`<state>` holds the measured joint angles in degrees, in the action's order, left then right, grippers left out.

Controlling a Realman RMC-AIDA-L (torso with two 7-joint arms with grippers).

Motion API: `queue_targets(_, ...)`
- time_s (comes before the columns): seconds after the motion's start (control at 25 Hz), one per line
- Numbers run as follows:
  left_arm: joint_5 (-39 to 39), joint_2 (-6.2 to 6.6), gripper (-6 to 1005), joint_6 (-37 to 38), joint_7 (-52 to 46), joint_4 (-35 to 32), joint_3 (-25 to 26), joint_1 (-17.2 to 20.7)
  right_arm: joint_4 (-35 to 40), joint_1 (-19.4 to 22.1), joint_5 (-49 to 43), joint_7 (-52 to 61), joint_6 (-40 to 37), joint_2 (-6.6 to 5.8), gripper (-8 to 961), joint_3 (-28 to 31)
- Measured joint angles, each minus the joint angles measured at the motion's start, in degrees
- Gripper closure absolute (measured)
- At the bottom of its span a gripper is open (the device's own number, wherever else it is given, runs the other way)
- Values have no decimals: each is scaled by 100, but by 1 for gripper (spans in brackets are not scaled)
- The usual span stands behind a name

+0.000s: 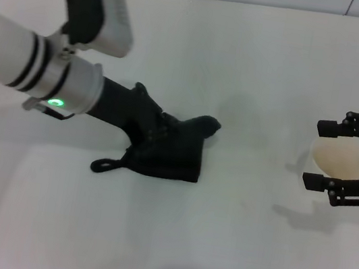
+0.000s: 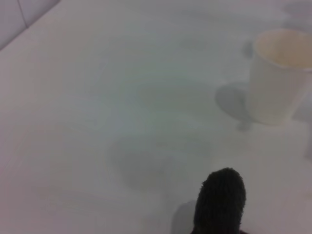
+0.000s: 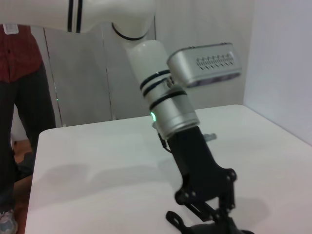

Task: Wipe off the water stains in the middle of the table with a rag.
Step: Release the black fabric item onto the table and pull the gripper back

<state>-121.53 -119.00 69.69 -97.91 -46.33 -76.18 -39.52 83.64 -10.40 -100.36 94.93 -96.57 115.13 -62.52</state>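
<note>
The black rag (image 1: pixel 177 160) lies bunched on the white table (image 1: pixel 229 251) left of centre, its thin loop (image 1: pixel 104 163) trailing toward the left. My left gripper (image 1: pixel 155 129) is pressed down into the rag and shut on it; the right wrist view shows it (image 3: pixel 208 214) from the side with the rag (image 3: pixel 217 230) under its fingers. A tip of the rag (image 2: pixel 220 200) shows in the left wrist view. No orange-brown water stain shows in any view. My right gripper (image 1: pixel 323 155) is open at the right edge, raised over the cup.
A white paper cup (image 1: pixel 340 162) stands at the right, also in the left wrist view (image 2: pixel 279 75). A person (image 3: pixel 19 107) in a red shirt stands beside the table, at the left of the right wrist view.
</note>
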Motion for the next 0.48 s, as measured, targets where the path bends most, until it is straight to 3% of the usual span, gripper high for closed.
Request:
queue_targets(0.2, -5, 1, 958, 542, 133, -620, 424, 596, 3, -13, 12, 10, 33, 0, 138, -24)
queue_targets(0.32, 29, 1, 958, 981, 338, -674, 929, 765, 4, -16, 17, 11, 60, 3, 138, -45)
queue_targets(0.48, 40, 0, 958, 1299, 499, -674, 1204, 926, -22, -48, 30, 13, 73, 6, 138, -64)
